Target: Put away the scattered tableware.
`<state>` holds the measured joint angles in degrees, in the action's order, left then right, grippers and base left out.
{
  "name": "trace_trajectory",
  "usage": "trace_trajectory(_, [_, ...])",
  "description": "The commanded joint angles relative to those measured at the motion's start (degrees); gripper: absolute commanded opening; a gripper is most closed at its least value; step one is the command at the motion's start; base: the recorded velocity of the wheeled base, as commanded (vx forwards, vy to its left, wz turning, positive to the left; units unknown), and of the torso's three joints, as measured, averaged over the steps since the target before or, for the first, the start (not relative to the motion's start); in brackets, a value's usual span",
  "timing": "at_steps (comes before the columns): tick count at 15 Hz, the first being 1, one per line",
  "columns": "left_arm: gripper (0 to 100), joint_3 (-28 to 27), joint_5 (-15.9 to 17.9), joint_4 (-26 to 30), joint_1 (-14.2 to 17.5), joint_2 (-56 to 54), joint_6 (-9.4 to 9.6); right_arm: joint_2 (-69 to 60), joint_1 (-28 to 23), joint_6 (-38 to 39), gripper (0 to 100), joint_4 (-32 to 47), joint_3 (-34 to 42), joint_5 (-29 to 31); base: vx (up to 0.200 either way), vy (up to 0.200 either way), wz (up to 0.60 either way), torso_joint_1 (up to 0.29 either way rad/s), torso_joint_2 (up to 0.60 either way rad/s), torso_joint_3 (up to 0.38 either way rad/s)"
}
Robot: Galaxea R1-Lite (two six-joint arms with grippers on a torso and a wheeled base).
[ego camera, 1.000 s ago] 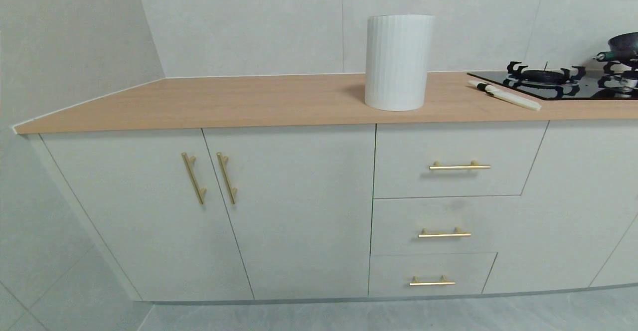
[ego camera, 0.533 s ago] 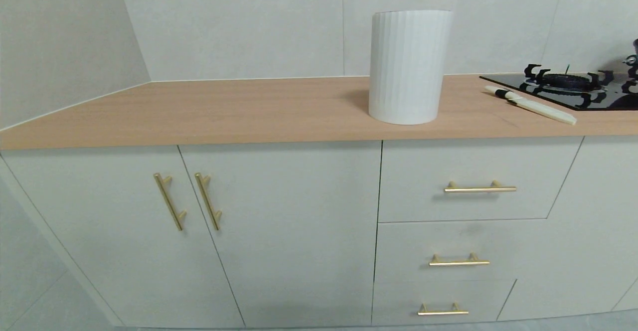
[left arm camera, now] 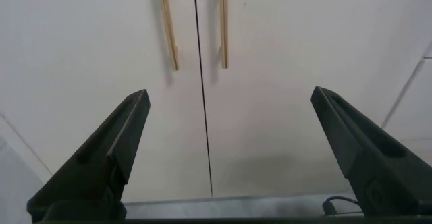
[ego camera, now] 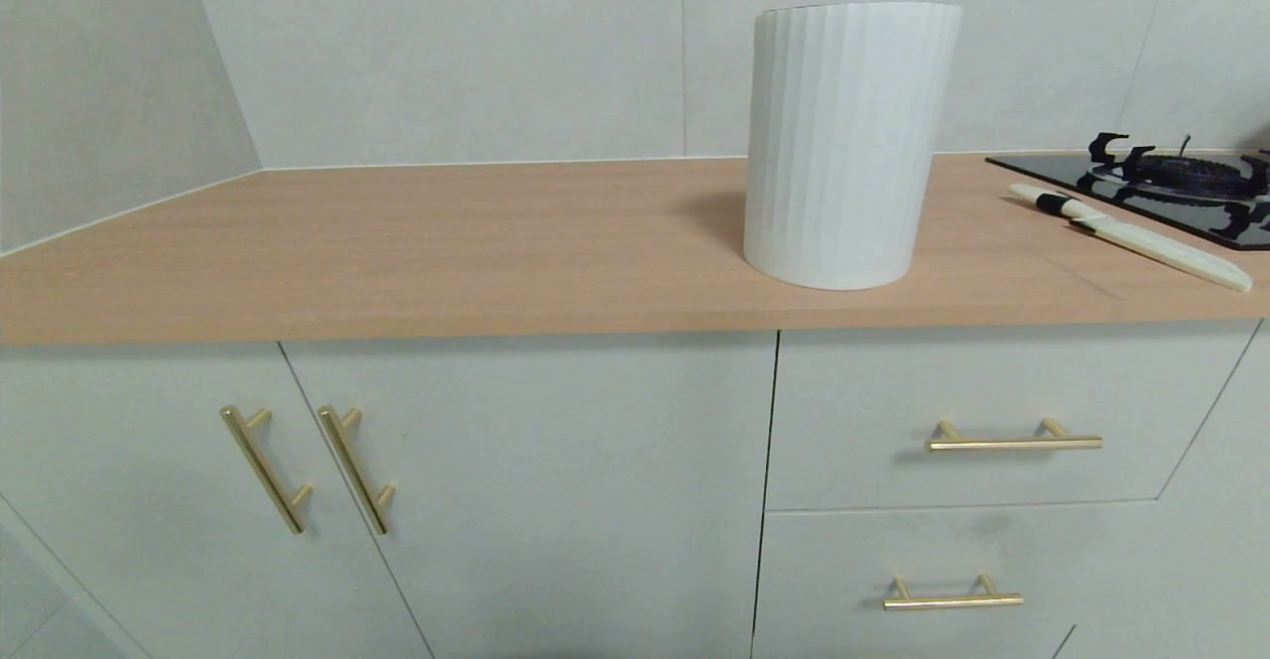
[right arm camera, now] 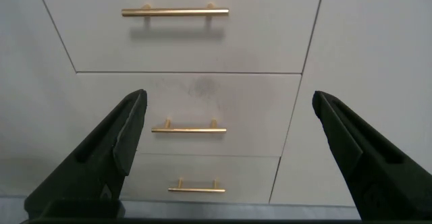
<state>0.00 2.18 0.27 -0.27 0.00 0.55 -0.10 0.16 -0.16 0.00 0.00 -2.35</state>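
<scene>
A tall white ribbed holder (ego camera: 843, 143) stands upright on the wooden counter (ego camera: 397, 242). To its right a cream knife with a black band (ego camera: 1126, 237) lies flat by the hob. My left gripper (left arm camera: 226, 116) is open, low in front of the double cupboard doors with their gold handles (left arm camera: 196, 21). My right gripper (right arm camera: 226, 116) is open too, facing the stack of drawers (right arm camera: 182, 102), with nothing between its fingers.
A black gas hob (ego camera: 1171, 183) sits at the counter's right end. The cupboard doors (ego camera: 298, 470) are below the counter's left part and the drawers (ego camera: 1012, 441) are under the holder. Tiled walls close the back and left corner.
The whole head view has drawn closer to the counter; the holder and knife look larger. Nothing on the counter has moved.
</scene>
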Motion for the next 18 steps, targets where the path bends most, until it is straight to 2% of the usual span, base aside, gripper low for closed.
trace_trajectory(1, [100,0.0,0.0,0.0,0.0,0.0,-0.02,0.1,0.0,0.0,100,0.0,0.0,0.0,0.000,0.000,0.00,0.000,0.00,0.000])
trace_trajectory(6, [100,0.0,0.0,0.0,0.0,0.0,0.07,0.1,0.0,0.0,100,0.0,0.0,0.0,0.000,0.000,0.00,0.000,0.00,0.000])
trace_trajectory(18, [100,0.0,0.0,0.0,0.0,0.0,0.07,0.1,0.0,0.0,100,0.0,0.0,0.0,0.000,-0.200,0.00,0.002,0.00,0.002])
